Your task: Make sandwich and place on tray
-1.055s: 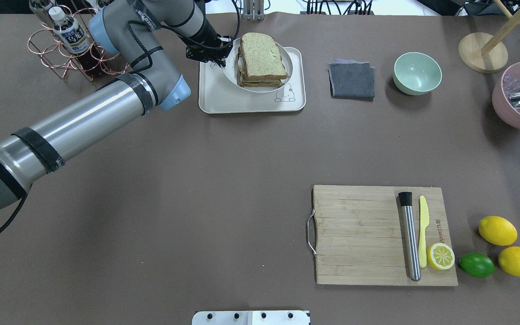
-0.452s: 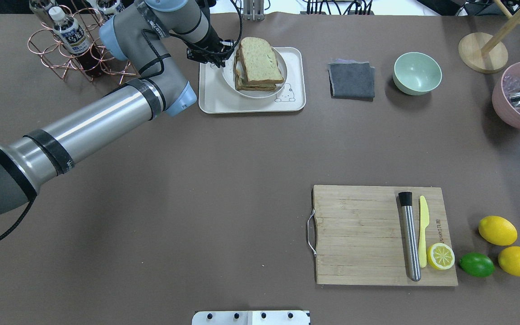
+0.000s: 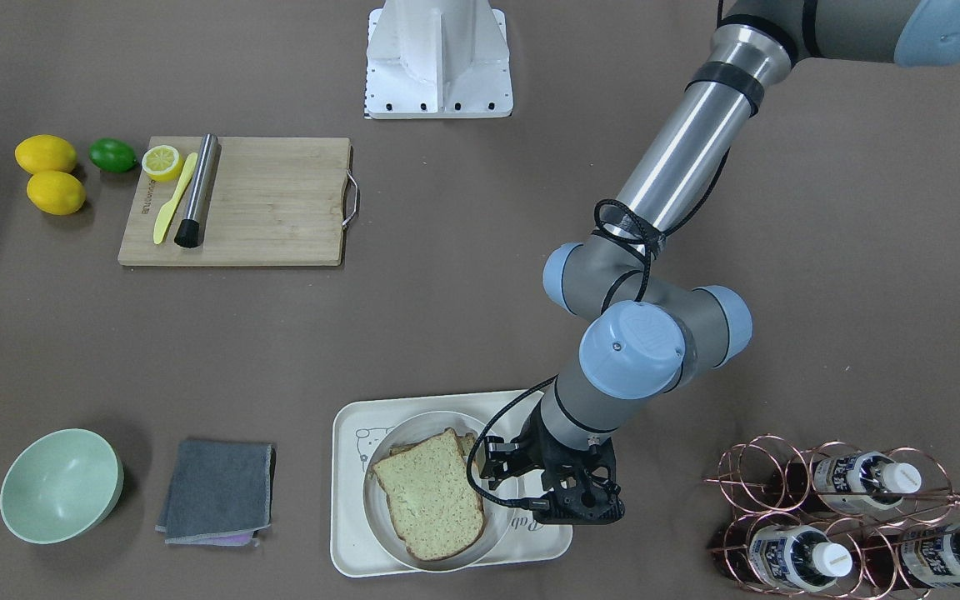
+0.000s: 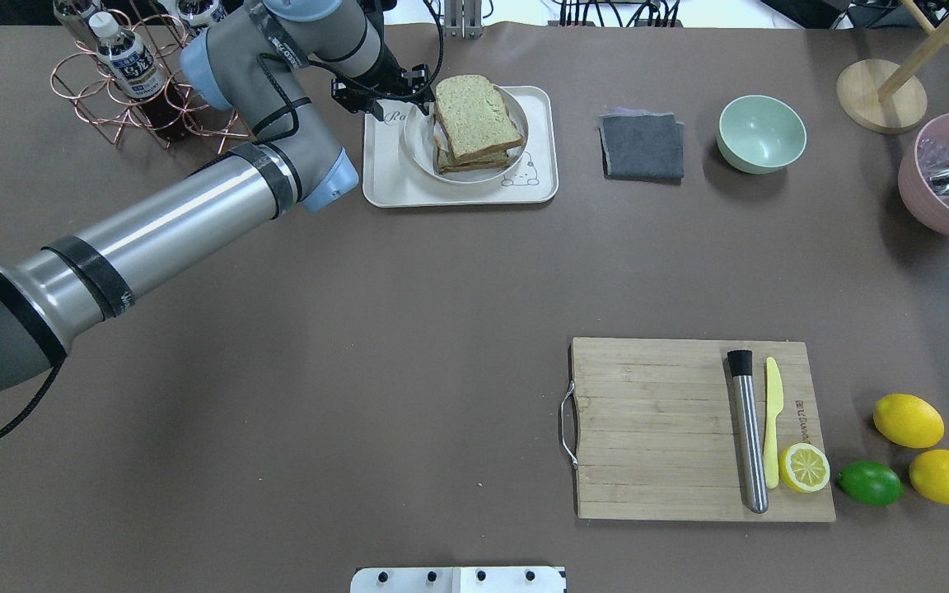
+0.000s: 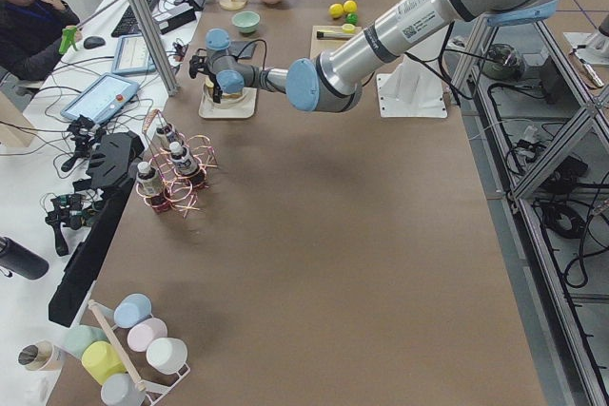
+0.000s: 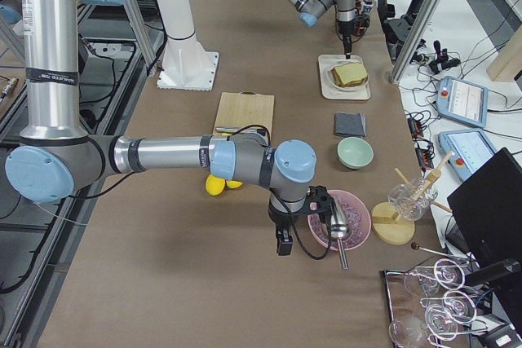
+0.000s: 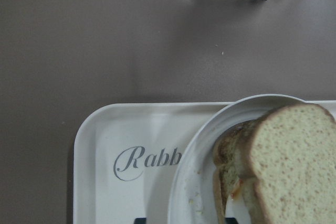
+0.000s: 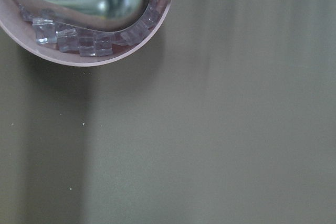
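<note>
Brown table cover (image 4: pixel 409 329) ran wide; at its front middle the sandwich (image 4: pixel 477 115) sat on a round plate (image 4: pixel 413 144) inside the tray (image 4: pixel 392 181). Soft, light and loose-layered, it seemed best moved by the stiff plate's rim. The left gripper (image 4: pixel 418 89) hovered at that rim, its jaws opening and holding nothing.

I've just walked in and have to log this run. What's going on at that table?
The robot's left gripper is at the rim of the round grey-white plate. Its jaws look open and are not lifting the plate. The plate carries the speckled wholegrain bread sandwich and rests on the large cream-white rectangular tray, so the sandwich looks delivered. The right arm is off by the pink bowl of ice cubes, away from the tray.
</note>
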`<state>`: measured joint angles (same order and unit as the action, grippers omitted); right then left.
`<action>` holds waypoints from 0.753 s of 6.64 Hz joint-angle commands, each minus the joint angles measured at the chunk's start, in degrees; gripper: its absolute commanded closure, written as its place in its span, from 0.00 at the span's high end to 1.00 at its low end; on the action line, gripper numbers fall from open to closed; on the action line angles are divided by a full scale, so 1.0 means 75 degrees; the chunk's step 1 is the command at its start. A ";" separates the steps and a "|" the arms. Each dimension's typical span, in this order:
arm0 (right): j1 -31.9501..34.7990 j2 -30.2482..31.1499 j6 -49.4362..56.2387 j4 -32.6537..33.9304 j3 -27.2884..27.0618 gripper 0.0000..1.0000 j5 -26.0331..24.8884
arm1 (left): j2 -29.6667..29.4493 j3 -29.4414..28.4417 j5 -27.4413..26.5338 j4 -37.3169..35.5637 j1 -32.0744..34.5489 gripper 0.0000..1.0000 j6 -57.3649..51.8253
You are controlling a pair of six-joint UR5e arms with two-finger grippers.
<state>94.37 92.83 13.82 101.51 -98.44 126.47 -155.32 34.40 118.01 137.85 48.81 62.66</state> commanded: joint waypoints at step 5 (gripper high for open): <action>-0.0008 -0.0002 0.0009 0.0000 0.0000 1.00 0.0012 | 0.4595 0.7046 0.1064 -0.2041 0.0451 0.99 0.0082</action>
<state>94.32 92.88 13.88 101.51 -98.44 126.54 -130.11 74.36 122.27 126.62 50.69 63.19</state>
